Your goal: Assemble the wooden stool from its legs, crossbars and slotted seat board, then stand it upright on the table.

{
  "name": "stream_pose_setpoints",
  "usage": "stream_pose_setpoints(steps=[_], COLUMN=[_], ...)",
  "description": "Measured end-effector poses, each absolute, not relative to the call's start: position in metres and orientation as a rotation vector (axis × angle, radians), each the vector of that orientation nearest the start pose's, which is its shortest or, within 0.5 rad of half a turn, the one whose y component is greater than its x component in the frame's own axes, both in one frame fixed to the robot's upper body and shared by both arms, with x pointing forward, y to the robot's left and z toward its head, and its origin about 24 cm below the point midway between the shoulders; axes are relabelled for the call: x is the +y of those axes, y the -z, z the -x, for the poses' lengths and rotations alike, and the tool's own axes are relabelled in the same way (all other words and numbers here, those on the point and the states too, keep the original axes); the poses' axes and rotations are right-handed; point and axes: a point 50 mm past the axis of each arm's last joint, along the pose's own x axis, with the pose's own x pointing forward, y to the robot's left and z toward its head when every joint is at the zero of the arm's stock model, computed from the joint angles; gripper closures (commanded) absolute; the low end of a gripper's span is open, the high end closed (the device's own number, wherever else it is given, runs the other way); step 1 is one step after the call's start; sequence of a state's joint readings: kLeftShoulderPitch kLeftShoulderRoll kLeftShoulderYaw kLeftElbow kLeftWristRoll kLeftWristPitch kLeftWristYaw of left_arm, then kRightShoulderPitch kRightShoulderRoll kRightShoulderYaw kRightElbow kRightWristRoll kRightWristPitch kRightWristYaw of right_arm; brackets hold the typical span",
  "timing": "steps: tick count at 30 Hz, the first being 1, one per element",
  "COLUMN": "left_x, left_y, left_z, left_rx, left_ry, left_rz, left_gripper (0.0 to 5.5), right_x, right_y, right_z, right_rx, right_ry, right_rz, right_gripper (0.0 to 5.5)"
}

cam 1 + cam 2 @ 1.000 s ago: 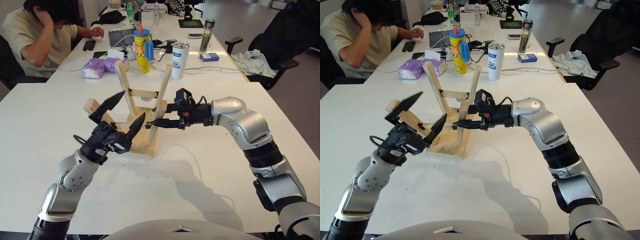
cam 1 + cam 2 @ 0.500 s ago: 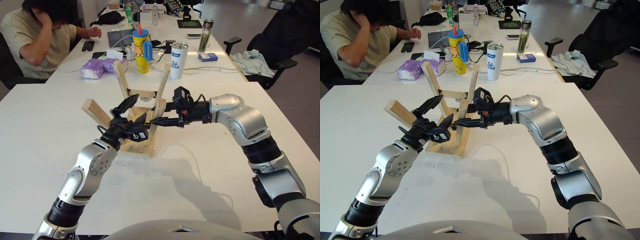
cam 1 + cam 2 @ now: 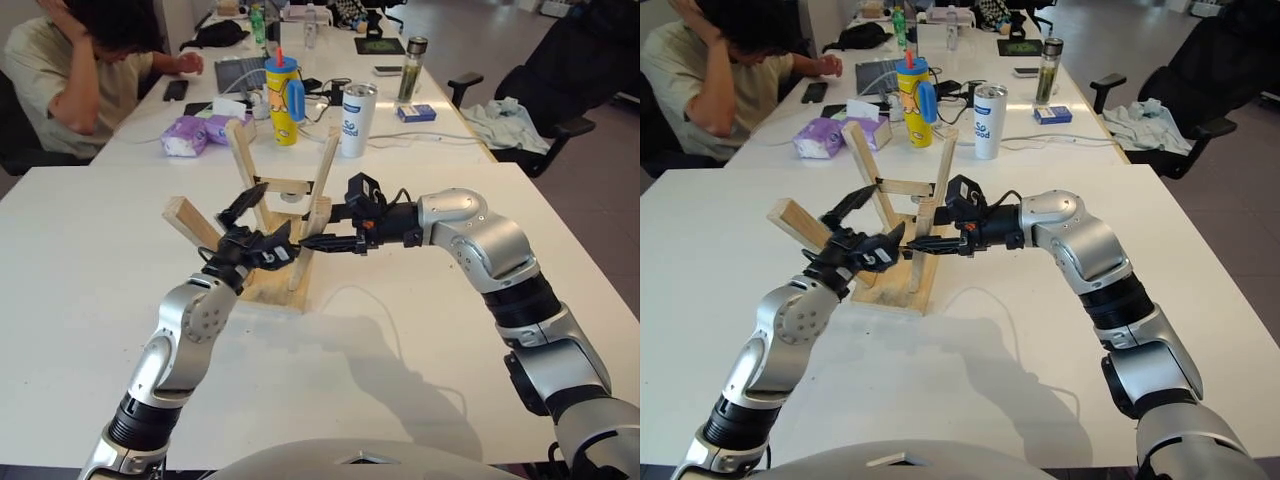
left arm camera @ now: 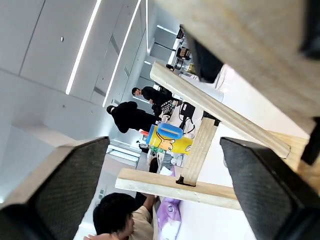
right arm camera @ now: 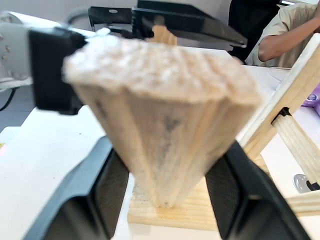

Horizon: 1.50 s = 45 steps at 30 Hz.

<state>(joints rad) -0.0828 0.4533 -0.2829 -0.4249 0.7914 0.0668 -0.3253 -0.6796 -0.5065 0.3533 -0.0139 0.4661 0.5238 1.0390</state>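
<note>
Stool [image 3: 250, 170] is inverted: seat board [image 3: 268, 292] flat on desk [image 3: 400, 330], legs up. Near right leg [image 3: 303, 262] is clamped by right tool [image 3: 325, 243]. Left tool [image 3: 262, 228] is spread, just left of it.

place: office | white desks [image 3: 440, 140] | laptop [image 3: 238, 73] | swivel chairs [image 3: 572, 75]

Left arm stretches forward, its gripper [image 3: 262, 232] spread wide among the stool [image 3: 282, 187] legs. Right arm bends in from the stool's right, wrist level, gripper [image 3: 312, 243] clamped on one leg [image 3: 300, 268].
</note>
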Motion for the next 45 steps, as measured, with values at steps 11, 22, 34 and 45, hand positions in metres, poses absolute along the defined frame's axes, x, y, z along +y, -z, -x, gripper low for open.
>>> stream_pose_setpoints(steps=[11,22,34,45], left_x=[0.142,0.186,0.156,0.129], left_y=[-0.15,-0.126,-0.069,-0.042], left_z=[-0.243,-0.183,-0.171,-0.199], left_rx=[-0.365,-0.299,-0.058,0.119], left_ry=[0.311,0.436,0.696,0.684], left_rz=[-0.676,-0.472,-0.336,-0.152], left_gripper=[1.33,1.33,1.33,1.33], right_x=[-0.082,-0.094,-0.12,-0.158], right_y=[-0.157,-0.151,-0.148,-0.169], right_z=[-0.294,-0.298,-0.319,-0.296], right_rx=[0.031,-0.067,-0.068,-0.067], right_ry=[-1.451,-1.302,-1.196,-1.067], right_rz=[0.206,0.267,0.394,-0.085], right_gripper=[2.91,1.05,1.05,1.25])
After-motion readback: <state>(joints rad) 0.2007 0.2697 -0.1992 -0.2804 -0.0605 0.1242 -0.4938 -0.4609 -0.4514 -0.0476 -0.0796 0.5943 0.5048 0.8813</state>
